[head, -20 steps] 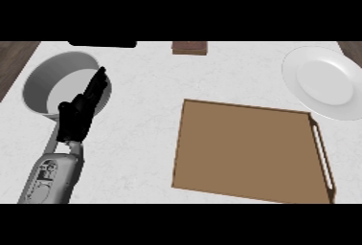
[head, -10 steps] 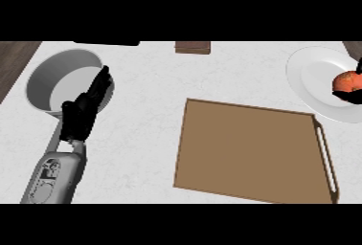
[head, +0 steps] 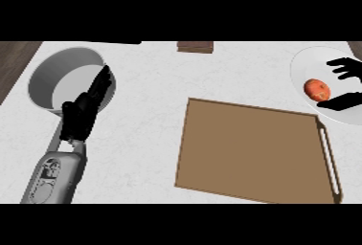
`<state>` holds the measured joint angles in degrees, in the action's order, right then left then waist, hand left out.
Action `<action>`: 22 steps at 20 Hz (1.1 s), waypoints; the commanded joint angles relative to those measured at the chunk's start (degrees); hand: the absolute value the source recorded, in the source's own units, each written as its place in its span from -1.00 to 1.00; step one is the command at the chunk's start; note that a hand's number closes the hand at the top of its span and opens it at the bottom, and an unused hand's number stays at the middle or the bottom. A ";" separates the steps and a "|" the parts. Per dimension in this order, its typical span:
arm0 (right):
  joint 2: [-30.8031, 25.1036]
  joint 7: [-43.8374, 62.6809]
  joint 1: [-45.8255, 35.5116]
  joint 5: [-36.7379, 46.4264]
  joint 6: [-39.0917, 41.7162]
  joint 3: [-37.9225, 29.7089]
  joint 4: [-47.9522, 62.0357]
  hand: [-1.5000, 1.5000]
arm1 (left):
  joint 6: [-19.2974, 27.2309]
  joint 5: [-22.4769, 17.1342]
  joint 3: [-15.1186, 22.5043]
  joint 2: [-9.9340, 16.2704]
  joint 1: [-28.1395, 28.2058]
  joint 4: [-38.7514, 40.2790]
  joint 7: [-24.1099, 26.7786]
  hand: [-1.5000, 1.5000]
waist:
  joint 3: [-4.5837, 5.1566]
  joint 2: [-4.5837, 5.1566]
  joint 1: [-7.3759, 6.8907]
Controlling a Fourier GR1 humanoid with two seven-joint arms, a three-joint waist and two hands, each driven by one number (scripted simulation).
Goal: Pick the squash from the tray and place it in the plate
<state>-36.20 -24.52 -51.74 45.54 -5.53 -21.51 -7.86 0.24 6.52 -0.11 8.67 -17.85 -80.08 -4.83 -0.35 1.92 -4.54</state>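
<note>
White counter: squash (head: 317,89) lies on the plate (head: 305,67), right hand (head: 344,86) fingers spread around it.

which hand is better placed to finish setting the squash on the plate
The right hand. Its fingers already bracket the squash over the plate at the view's right edge. The left hand rests open beside the grey bowl, across the tray.

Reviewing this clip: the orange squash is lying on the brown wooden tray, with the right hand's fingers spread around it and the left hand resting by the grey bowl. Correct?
Not quite. The head view shows the orange squash on the white round plate at the right edge, not on the brown wooden tray. The rest holds: the right hand has its fingers spread around it, and the left hand rests by the grey bowl.
</note>
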 commanded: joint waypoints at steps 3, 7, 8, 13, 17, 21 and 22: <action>2.05 -3.78 -0.16 -5.26 2.22 -5.02 0.88 -1.00 | -1.19 -1.48 -0.46 0.16 0.42 -1.68 -1.05 0.00 | -0.07 -0.13 0.13; -1.37 -7.81 -0.17 -12.16 6.82 -11.69 0.33 -1.00 | 0.42 -0.17 -1.55 1.00 1.12 -0.80 0.18 0.00 | -0.05 -0.26 1.21; -2.22 -6.48 -1.05 -13.89 6.88 -13.50 0.36 -1.00 | -0.31 -1.23 -0.92 -0.10 2.13 -1.49 0.54 0.00 | -0.04 -0.28 0.92; -6.44 -5.23 1.35 -19.37 7.67 -19.17 0.98 -1.00 | 0.22 -0.12 -0.09 -0.08 0.87 -2.94 -2.46 0.00 | -0.08 -0.38 1.43; -12.64 -5.58 5.08 -22.28 11.54 -22.20 1.06 -1.00 | 0.36 -0.33 -0.99 0.09 1.65 -1.41 -0.98 0.00 | -0.09 -0.25 2.06; -16.07 -7.28 9.07 -24.82 14.91 -24.73 1.05 -1.00 | 1.03 0.33 -0.70 -0.08 1.43 -2.15 -1.82 0.00 | -0.22 -0.27 2.02; -18.49 -6.28 9.24 -24.71 18.48 -24.53 1.22 -1.00 | 0.03 -0.23 -1.27 0.81 2.31 -1.88 -0.47 0.00 | -0.19 -0.29 1.95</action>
<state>-49.88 -30.96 -45.06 22.60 7.85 -44.30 -6.86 0.60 6.40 -1.14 9.01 -16.06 -81.58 -5.49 -0.48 1.62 -2.55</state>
